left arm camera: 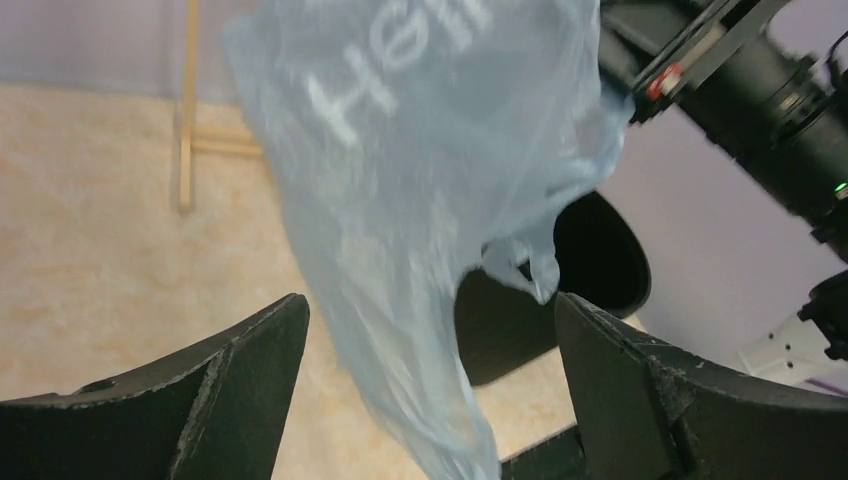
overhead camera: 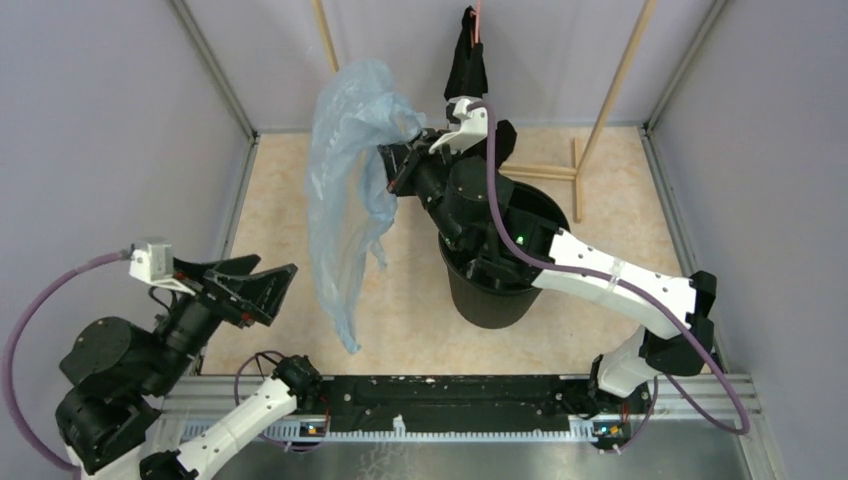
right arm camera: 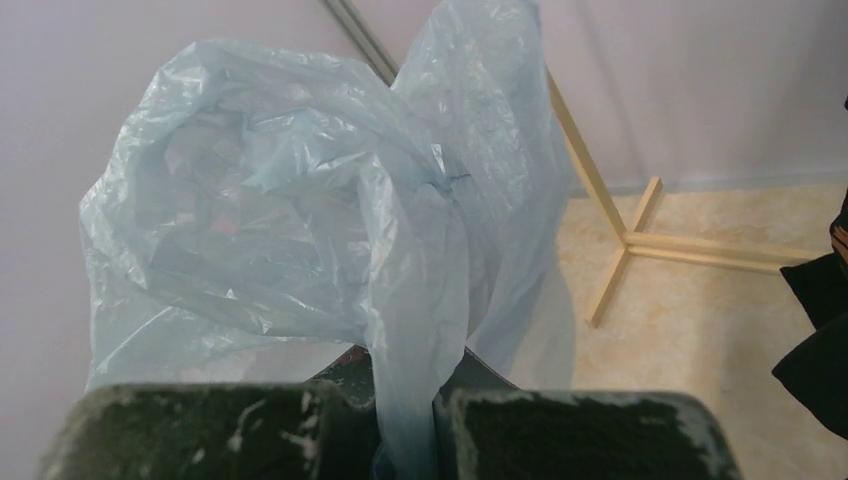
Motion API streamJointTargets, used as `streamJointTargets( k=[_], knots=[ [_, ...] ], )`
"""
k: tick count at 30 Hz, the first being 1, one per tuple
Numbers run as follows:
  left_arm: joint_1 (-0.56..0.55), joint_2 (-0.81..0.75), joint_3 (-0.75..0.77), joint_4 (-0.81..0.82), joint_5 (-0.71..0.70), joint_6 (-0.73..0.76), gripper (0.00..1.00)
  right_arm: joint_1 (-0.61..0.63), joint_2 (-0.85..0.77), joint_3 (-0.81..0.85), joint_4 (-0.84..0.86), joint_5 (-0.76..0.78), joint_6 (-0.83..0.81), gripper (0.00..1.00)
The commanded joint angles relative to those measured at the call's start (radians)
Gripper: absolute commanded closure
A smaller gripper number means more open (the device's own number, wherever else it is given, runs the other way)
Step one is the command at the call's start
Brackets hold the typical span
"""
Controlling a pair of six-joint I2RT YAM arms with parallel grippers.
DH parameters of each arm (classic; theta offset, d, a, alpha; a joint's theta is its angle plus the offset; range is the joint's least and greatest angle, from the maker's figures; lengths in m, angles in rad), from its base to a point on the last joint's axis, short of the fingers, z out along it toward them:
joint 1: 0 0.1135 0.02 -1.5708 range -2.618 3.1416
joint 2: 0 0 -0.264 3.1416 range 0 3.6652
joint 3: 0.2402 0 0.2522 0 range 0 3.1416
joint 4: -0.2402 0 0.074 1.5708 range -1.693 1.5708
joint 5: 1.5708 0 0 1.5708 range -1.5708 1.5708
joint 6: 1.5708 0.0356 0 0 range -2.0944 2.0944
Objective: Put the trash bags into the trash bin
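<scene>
Surface [overhead camera: 275, 220]: beige, walled on three sides; carries the bin.

Trash bag [overhead camera: 350, 190]: light blue, translucent, white lettering. Hangs free, long axis running far to near in the top view. Top pinched at the far end, tail trailing toward the near left. Lies wholly left of the bin, none of it over the mouth. Tail possibly clear of the surface; cannot be told from above.

Trash bin [overhead camera: 490, 300]: glossy black, upright, right of centre, under the right forearm. Mouth partly hidden by that arm.

Right gripper [overhead camera: 398, 168]: clamped tight on a gathered fold of the bag, raised, just beyond the bin's far-left rim. Nearer of the two to the bin. Judged to need a carry rightward, then a lowering, to bring the bag over the mouth.

Left gripper [overhead camera: 270, 285]: spread wide, holding nothing, at near left. Aimed at the bag's tail, apart from it.

Black garment [overhead camera: 467, 60]: hung at the far wall, beyond the bin.
</scene>
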Motion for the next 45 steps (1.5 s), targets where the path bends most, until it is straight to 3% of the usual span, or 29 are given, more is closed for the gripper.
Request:
streamJointTargets(
  k=[1,13,19,20,23,24,30,32,33,38,39,43,44,45],
  knots=[
    [-0.003,0.03,-0.066,-0.159,0.034,-0.179,0.01,-0.004,0.035,0.072,0.036,0.06,0.08,1.0],
    [-0.003,0.006,-0.406,0.006,0.15,-0.292,0.01,-0.004,-0.061,0.004,0.072,-0.035,0.132,1.0],
    [-0.003,-0.046,-0.411,0.031,0.188,-0.297,0.54,-0.004,-0.119,-0.03,0.09,-0.114,0.114,1.0],
    [-0.003,-0.059,-0.394,0.025,0.174,-0.301,0.54,-0.005,-0.131,-0.041,0.103,-0.126,0.117,1.0],
    [-0.003,-0.09,-0.371,-0.01,0.151,-0.333,0.09,-0.005,-0.158,-0.069,0.153,-0.16,0.12,1.0],
    [-0.003,-0.101,-0.376,-0.021,0.157,-0.348,0.02,-0.005,-0.159,-0.073,0.159,-0.161,0.123,1.0],
    [-0.003,-0.152,-0.529,0.042,0.306,-0.429,0.01,-0.005,-0.161,-0.087,0.191,-0.195,0.125,1.0],
    [-0.003,-0.172,-0.59,0.122,0.355,-0.446,0.08,-0.005,-0.167,-0.101,0.202,-0.204,0.126,1.0],
    [-0.002,-0.179,-0.607,0.153,0.365,-0.447,0.18,-0.005,-0.172,-0.108,0.206,-0.209,0.125,1.0],
    [-0.003,-0.156,-0.469,0.205,0.344,-0.308,0.77,-0.006,-0.219,-0.143,0.175,-0.256,0.073,1.0],
    [-0.003,-0.136,-0.406,0.213,0.353,-0.258,0.96,-0.005,-0.238,-0.162,0.17,-0.291,0.043,0.98],
    [-0.001,-0.029,-0.156,0.302,0.556,-0.158,1.0,-0.005,-0.361,-0.277,0.153,-0.48,-0.096,0.91],
    [-0.002,0.006,-0.117,0.332,0.624,-0.16,1.0,-0.005,-0.383,-0.284,0.125,-0.519,-0.116,0.92],
    [0.001,0.042,-0.085,0.37,0.694,-0.171,1.0,-0.005,-0.399,-0.279,0.09,-0.54,-0.127,1.0]
  ],
)
